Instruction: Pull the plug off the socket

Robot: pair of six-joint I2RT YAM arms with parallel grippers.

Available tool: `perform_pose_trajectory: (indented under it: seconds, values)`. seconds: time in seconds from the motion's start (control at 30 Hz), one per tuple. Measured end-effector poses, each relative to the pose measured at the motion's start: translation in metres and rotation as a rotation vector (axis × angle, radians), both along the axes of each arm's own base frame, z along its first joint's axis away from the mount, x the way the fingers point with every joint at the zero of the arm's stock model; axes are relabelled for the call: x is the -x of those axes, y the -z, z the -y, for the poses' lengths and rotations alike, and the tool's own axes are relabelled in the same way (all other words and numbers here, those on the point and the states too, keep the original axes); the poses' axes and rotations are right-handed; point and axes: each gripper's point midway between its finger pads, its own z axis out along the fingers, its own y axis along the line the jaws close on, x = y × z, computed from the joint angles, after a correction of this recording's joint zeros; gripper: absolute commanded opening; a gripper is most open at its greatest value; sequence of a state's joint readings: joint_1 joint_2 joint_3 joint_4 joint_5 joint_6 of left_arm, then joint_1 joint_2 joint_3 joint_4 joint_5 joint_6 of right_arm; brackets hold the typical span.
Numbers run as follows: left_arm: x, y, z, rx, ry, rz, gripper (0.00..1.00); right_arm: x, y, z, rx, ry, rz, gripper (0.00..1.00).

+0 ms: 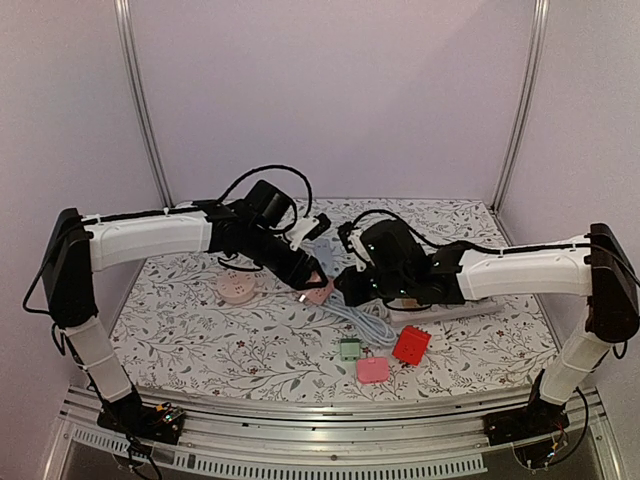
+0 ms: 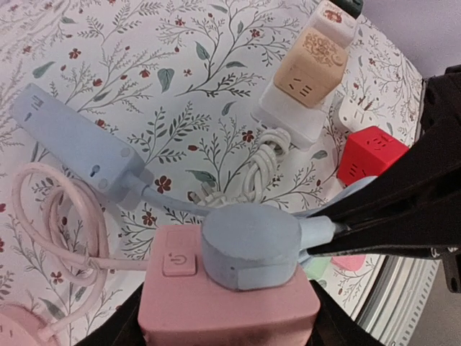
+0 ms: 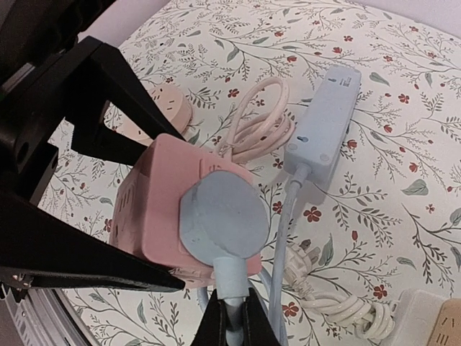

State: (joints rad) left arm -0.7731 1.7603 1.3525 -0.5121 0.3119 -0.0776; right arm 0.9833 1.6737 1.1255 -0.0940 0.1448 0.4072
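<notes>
A round pale-blue plug (image 2: 248,245) sits pushed into the top face of a pink cube socket (image 2: 216,306), beside its power button. My left gripper (image 2: 229,330) is shut on the socket, one black finger against each side. In the right wrist view the plug (image 3: 222,216) is flush against the socket (image 3: 155,202). There my right gripper (image 3: 232,318) is shut on the plug's neck, where the blue cable leaves it. From above, both grippers meet at the socket (image 1: 318,290) in mid-table, the left gripper (image 1: 303,272) on one side and the right gripper (image 1: 346,284) on the other.
The plug's cable runs to a blue power strip (image 2: 72,137) lying flat. A white strip with a beige adapter (image 2: 306,72) and a coiled white cable (image 2: 263,162) lie nearby. A red cube (image 1: 411,344), a green adapter (image 1: 350,349), a pink adapter (image 1: 372,369) and a round pink socket (image 1: 238,288) lie around.
</notes>
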Motion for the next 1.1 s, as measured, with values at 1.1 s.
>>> perform_pose_trajectory:
  seconds: [1.1]
  values:
    - [-0.004,-0.012,-0.015,0.099,-0.026,-0.08,0.25,0.007,-0.006,-0.016,-0.146,0.03,-0.06,0.0]
